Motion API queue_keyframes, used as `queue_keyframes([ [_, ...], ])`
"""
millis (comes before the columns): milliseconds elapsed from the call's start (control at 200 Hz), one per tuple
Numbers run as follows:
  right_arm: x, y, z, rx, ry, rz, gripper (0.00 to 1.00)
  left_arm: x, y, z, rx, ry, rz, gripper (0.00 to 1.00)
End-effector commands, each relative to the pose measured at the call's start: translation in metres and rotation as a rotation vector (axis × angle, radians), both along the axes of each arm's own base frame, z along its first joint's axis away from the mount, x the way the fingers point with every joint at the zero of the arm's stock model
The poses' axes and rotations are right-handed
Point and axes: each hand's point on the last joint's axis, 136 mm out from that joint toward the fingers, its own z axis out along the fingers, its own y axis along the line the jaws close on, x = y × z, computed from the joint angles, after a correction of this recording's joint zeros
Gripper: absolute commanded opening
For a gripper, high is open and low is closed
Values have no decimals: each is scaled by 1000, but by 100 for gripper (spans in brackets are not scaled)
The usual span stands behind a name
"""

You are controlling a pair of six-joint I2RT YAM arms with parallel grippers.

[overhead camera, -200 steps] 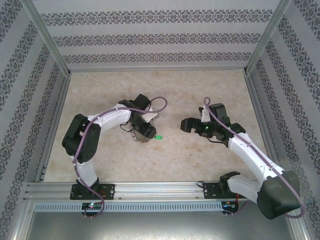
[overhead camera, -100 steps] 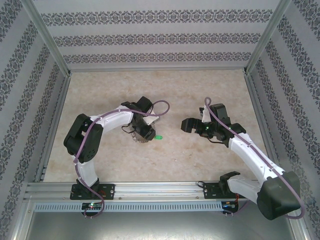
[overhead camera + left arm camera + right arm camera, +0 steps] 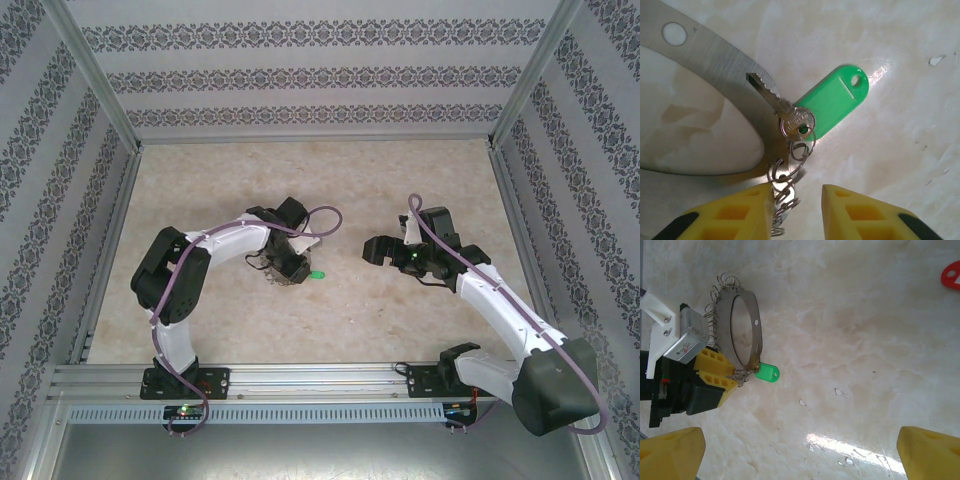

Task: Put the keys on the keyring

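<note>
- Straddles the small rings point(image 3: 787, 185) with the left gripper point(image 3: 797, 192), narrow but not clamped, seemingly to steady the keyring point(image 3: 705, 50).
- Holds the right gripper point(image 3: 801, 440) wide and empty, free for fetching.
- Leaves the keys point(image 3: 951, 276), red tag showing, well apart from the loop.

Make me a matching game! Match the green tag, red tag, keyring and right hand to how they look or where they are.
Things:
1. green tag
2. red tag
3. keyring
4. right hand

Descriptions:
A. wide open, holding nothing
B. big grey loop fringed with little rings
C. touching a silver key
D. on bare table, away from the loop

Pairs: 1-C, 2-D, 3-B, 4-A
</note>
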Motion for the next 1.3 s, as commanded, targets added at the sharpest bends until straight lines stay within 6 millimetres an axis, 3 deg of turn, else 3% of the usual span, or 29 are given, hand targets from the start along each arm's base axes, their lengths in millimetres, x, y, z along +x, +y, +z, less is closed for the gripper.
queue_keyframes([
  [0, 3, -2, 8, -6, -30, 9, 98, -7, 1, -13, 35, 25, -28, 30],
  [515, 2, -3, 7, -10, -37, 3, 98, -4, -5, -16, 38, 12, -34, 30],
  [1019, 0, -6, 5, -15, -35, -1, 98, -16, -15, 6, -60, 33, -17, 3],
  [1294, 0, -10, 10, -21, -51, -2, 98, -24, -23, 26, -140, 46, 11, 0],
])
